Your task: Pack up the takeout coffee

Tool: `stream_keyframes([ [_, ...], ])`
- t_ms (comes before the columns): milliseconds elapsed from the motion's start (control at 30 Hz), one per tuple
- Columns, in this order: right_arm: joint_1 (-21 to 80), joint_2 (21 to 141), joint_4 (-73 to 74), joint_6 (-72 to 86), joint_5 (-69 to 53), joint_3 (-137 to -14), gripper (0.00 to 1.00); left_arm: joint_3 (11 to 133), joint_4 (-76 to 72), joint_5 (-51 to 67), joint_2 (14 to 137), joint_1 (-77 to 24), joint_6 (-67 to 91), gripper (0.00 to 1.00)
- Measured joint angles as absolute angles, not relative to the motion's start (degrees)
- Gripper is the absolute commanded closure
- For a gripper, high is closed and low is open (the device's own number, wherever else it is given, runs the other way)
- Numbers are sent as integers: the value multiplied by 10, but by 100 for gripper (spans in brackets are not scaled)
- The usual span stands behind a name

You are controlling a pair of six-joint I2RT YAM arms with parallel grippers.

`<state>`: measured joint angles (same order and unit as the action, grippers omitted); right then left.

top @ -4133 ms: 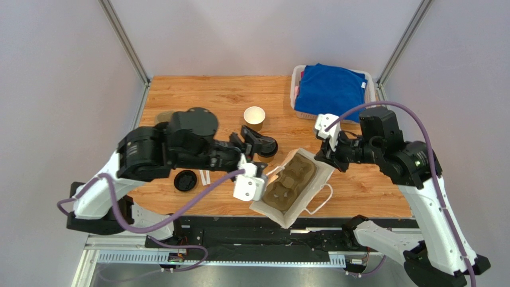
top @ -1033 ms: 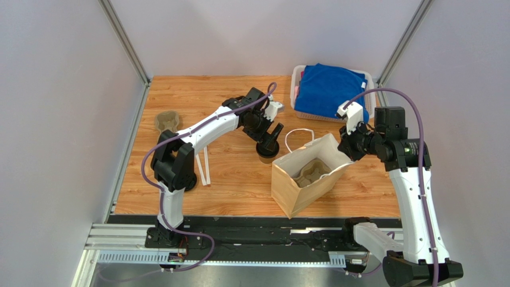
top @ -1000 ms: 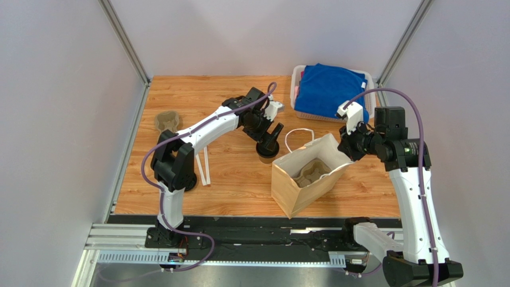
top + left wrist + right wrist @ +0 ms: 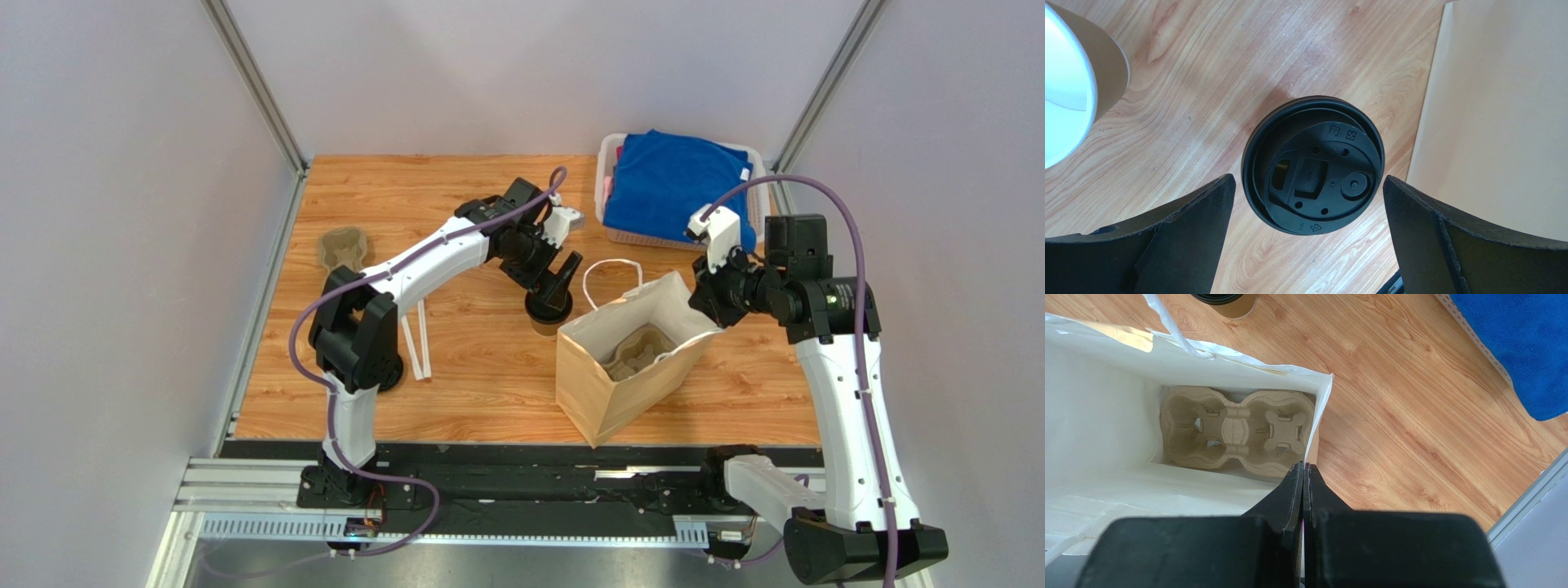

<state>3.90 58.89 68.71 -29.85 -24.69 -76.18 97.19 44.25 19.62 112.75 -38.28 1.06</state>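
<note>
The takeout coffee [image 4: 1313, 164], a brown cup with a black lid [image 4: 543, 306], stands on the wooden table just left of the paper bag [image 4: 601, 386]. My left gripper [image 4: 1308, 184] hangs above it, open wide, with a finger on either side of the lid and neither touching. My right gripper [image 4: 1303, 470] is shut on the bag's right rim [image 4: 702, 304] and holds the bag upright and open. Inside the bag lies a pulp cup carrier [image 4: 1235, 432]. The coffee's base [image 4: 1223, 300] shows beyond the bag in the right wrist view.
A brown cup without a lid [image 4: 1069, 86] stands close to the coffee. A white basket [image 4: 607, 184] of blue cloth [image 4: 681, 184] is at the back right. A brown pulp piece [image 4: 341, 249] and white sticks [image 4: 421, 343] lie at the left.
Four seconds ago the bag lay tipped near the front edge; it now stands upright further back. The left arm has reached out over the lidded cup. Nothing visibly moved in the last second.
</note>
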Motion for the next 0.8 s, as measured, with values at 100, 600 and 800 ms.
stream_keyframes([
  [100, 39, 589, 687, -298, -248, -762, 100, 969, 441, 189, 1127, -383, 10, 1],
  [600, 39, 592, 688, -298, -250, -762, 100, 958, 437, 194, 1127, -383, 10, 1],
  [800, 39, 592, 689, -298, -251, -762, 100, 955, 427, 199, 1127, -384, 10, 1],
])
